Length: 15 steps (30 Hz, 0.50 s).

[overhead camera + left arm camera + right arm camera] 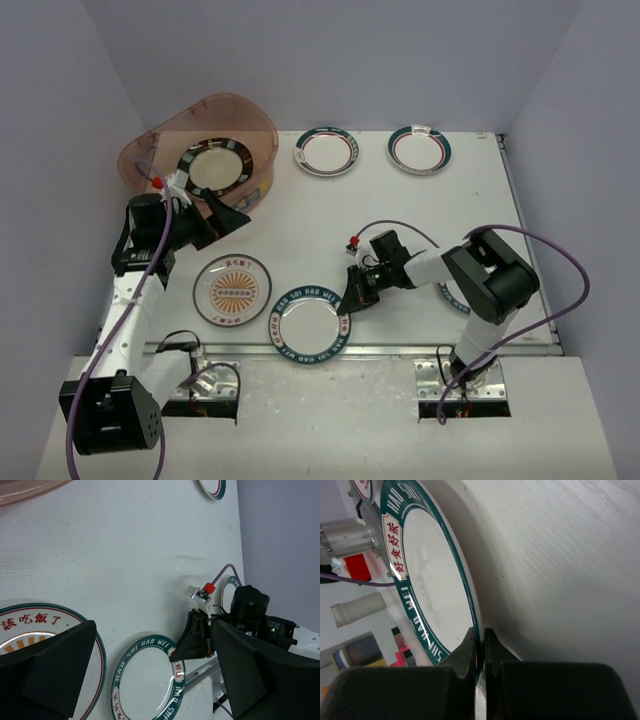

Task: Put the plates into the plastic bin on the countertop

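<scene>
My right hand (pixel 480 634) is pinched tight on the rim of the teal-lettered plate (pixel 430 575). In its wrist view the two fingers (pixel 462 657) meet over the edge with only the rim's thickness between them. That view shows most of the plate, but I cannot tell from it whether the far side rests on the counter (pixel 560 555). From above, the hand sits low at the plate's right rim, near the front edge of the counter. The right arm is folded back on itself toward the right and covers another plate (pixel 452 303), leaving only a sliver of teal rim showing.

My left hand (pixel 228 215) has its fingers spread wide with nothing between them. It hovers just in front of the plastic bin (pixel 258 120), beyond the orange sunburst plate (pixel 232 290), pointing right across the counter. In its wrist view the dark fingers (pixel 50 675) fill both lower corners and hide much of the sunburst plate.

The bin stands at the far left corner with a black-and-gold plate (pixel 213 168) lying inside it — its wall blurs whatever else may be in there. Two banded plates (pixel 326 150) (pixel 419 148) lie side by side at the far edge.
</scene>
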Available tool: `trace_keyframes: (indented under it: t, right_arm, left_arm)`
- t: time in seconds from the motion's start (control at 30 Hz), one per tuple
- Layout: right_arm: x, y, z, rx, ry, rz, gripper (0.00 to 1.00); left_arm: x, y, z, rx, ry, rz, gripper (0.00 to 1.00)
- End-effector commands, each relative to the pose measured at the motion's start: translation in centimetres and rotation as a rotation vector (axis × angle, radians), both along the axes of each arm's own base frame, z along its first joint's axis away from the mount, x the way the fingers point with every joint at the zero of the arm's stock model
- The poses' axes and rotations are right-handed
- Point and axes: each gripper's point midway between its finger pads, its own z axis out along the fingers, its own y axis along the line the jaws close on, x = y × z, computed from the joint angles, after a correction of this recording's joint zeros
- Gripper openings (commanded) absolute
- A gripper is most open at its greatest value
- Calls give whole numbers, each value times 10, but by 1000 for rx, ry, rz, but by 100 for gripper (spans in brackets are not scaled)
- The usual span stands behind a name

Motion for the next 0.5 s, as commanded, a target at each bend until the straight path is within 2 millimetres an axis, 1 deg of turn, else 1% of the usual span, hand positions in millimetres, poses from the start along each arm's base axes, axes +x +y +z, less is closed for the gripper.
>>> trace_keyframes:
  t: [0.0, 0.07, 0.1, 0.23, 0.33, 0.37, 0.4, 0.43, 0.47]
  right_arm:
    - [40, -11, 35, -7, -163, -84, 0]
    - [61, -24, 66, 10, -253, -143, 0]
    - [66, -28, 79, 14, -274, -161, 0]
    - [78, -32, 131, 77, -371, -169, 0]
    - [82, -33, 157, 120, -419, -171, 0]
    - [83, -33, 166, 140, -430, -170, 0]
    - [83, -33, 178, 171, -443, -165, 0]
    - [83, -33, 184, 186, -454, -163, 0]
    - [84, -35, 193, 197, -464, -169, 0]
  left_arm:
    - [-4, -19, -5, 22, -48, -130, 100]
    - [-11, -34, -11, 27, -41, -193, 100]
    - [-14, -45, -12, 26, -43, -232, 100]
    - [-24, -83, -19, 11, -24, -355, 100]
    - [-24, -101, -25, -5, 2, -395, 98]
    - [-24, -105, -25, -12, 1, -407, 96]
    - [-26, -113, -27, -25, 10, -428, 91]
    - [-26, -118, -26, -32, 9, -442, 86]
    - [-26, -124, -24, -41, 8, -460, 73]
